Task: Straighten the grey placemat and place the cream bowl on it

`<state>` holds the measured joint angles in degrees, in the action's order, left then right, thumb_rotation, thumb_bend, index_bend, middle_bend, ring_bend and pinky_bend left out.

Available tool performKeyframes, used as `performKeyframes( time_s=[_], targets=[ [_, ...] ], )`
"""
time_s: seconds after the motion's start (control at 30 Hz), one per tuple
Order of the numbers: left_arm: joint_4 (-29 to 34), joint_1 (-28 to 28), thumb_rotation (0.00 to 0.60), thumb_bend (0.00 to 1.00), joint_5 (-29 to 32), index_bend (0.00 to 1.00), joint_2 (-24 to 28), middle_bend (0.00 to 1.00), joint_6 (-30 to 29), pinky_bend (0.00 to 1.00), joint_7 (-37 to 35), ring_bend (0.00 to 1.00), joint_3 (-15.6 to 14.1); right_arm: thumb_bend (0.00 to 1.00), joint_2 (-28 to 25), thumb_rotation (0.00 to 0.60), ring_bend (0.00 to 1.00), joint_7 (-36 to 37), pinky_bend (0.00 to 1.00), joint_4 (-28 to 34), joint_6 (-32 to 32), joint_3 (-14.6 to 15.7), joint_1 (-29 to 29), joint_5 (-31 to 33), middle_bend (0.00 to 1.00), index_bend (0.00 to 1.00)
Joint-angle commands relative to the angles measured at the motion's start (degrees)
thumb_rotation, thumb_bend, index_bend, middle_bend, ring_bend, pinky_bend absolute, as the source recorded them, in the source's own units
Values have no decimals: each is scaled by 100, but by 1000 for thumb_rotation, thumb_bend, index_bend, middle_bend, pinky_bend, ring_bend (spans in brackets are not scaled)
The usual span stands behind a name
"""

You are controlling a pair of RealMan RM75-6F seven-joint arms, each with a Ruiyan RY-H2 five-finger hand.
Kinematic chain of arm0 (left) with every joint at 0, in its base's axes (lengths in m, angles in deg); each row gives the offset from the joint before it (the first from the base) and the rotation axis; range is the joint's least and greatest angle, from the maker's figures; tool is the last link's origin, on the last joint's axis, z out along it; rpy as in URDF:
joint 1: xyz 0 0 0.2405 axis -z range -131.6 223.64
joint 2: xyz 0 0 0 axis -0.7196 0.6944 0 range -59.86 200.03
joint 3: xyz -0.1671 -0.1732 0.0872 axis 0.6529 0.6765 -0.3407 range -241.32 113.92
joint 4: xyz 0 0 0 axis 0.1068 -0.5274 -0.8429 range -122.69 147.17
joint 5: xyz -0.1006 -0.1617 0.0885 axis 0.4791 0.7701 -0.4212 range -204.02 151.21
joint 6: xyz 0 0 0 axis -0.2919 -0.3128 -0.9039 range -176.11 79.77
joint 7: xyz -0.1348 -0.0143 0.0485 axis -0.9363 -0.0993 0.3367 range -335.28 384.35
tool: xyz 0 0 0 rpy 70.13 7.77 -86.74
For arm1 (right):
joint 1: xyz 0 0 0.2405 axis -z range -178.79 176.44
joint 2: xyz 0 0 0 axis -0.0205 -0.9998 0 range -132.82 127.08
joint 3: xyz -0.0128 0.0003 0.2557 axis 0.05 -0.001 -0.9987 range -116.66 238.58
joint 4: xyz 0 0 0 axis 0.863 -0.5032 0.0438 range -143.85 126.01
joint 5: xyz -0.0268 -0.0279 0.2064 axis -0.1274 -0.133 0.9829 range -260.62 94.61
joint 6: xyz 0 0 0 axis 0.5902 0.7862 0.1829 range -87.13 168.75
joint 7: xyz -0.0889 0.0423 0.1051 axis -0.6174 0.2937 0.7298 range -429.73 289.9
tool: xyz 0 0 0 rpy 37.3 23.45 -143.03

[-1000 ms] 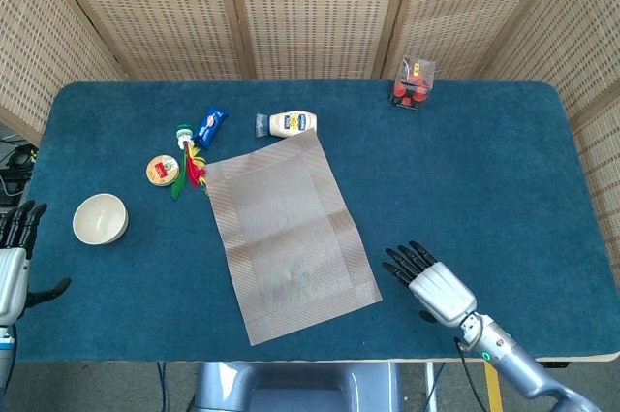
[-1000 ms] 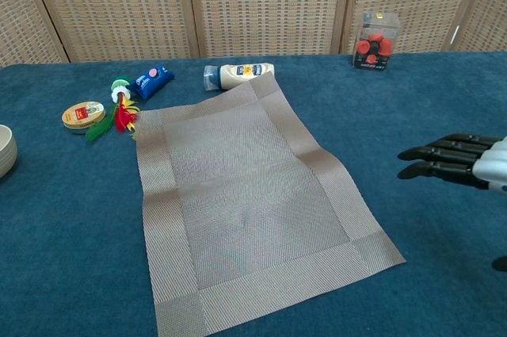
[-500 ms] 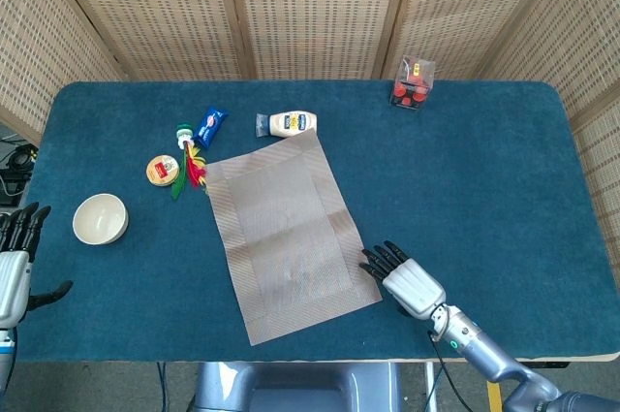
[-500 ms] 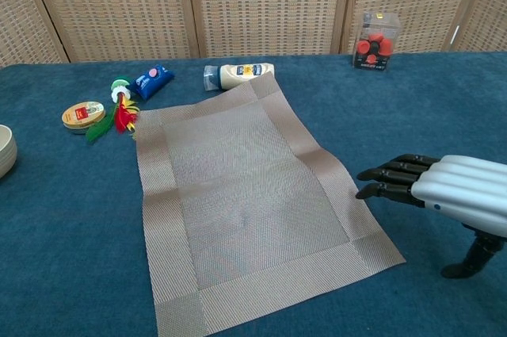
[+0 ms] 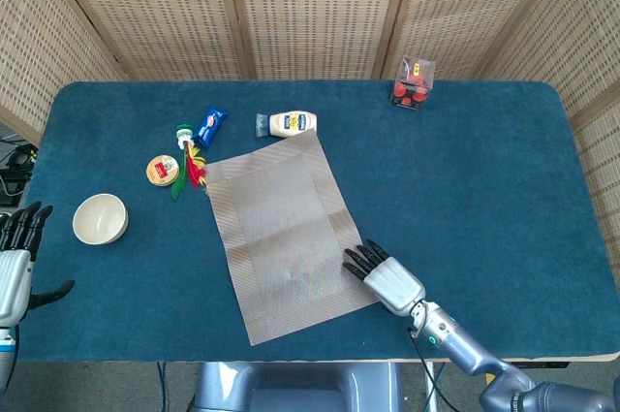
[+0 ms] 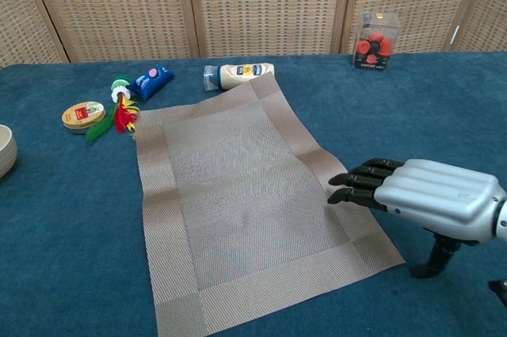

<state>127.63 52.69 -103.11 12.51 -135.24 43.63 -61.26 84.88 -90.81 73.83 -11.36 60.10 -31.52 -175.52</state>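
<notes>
The grey placemat (image 5: pixel 288 233) (image 6: pixel 245 194) lies skewed in the table's middle, its far corner against the mayonnaise bottle. The cream bowl (image 5: pixel 100 219) (image 6: pixel 4 151) stands upright on the cloth at the left, apart from the mat. My right hand (image 5: pixel 386 277) (image 6: pixel 424 196) reaches palm down over the mat's right edge, fingers stretched out and holding nothing. My left hand (image 5: pixel 14 262) hangs off the table's left edge, fingers spread, below and left of the bowl.
A mayonnaise bottle (image 5: pixel 292 123), a blue packet (image 5: pixel 210 126), a round tin (image 5: pixel 163 171) and a red, green and yellow trinket (image 5: pixel 192 166) lie beyond the mat's far left corner. A clear box of red pieces (image 5: pixel 413 82) stands at the back right.
My right hand has slid left from the bare cloth until its fingertips reach over the mat's right border. The mat, the bowl and my left hand have stayed put.
</notes>
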Motion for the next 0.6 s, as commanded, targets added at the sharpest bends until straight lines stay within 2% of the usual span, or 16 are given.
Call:
performKeyframes(
  time_s=[0.03, 0.37, 0.43, 0.53, 0.6],
  targets=[
    [-2, -4, 600, 0, -4, 0, 0, 0, 7, 0, -4, 0, 5, 0, 99, 600, 0, -101, 0, -9, 29, -49, -59, 95, 0, 138],
    [-50, -7, 600, 0, -3, 0, 16, 0, 55, 0, -78, 0, 50, 1, 311, 600, 0, -287, 0, 37, 46, -188, -223, 333, 0, 145],
    [-54, -8, 600, 0, -2, 0, 17, 0, 64, 0, -83, 0, 53, 28, 328, 600, 0, -286, 0, 44, 37, -215, -255, 350, 0, 148],
    [-54, -5, 600, 0, -1, 0, 19, 0, 79, 0, -90, 0, 63, 192, 343, 600, 0, -255, 0, 67, 45, -223, -303, 380, 0, 151],
    [-56, -7, 600, 0, -7, 0, 18, 0, 82, 0, -91, 0, 68, 368, 345, 600, 0, -220, 0, 88, 63, -218, -334, 396, 0, 165]
  ],
)
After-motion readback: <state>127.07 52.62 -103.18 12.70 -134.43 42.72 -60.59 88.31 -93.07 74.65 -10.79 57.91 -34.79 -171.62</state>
